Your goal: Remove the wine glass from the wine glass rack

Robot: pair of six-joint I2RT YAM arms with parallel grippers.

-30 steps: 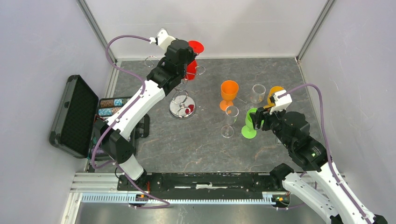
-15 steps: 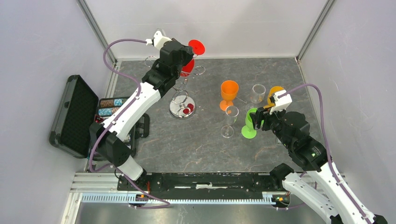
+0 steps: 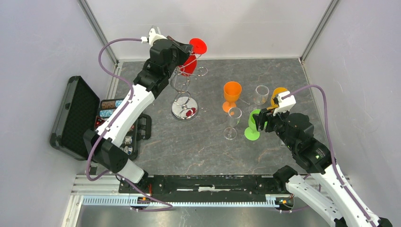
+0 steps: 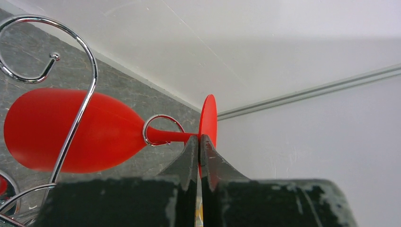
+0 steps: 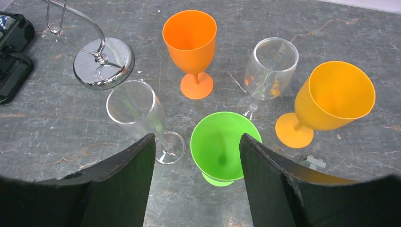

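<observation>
Wine glass [image 4: 108, 132], red, foot pinched in left pincer [image 4: 199, 139].

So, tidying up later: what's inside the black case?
The case holds rows of small multicoloured bits; what they are is unclear. The left arm covers the rest.

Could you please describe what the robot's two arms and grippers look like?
Both the left arm and right arm have white links with black joints, and a mauve cable loops to a white camera housing at each wrist. The left gripper and right gripper have matte black, tapered fingers.
</observation>
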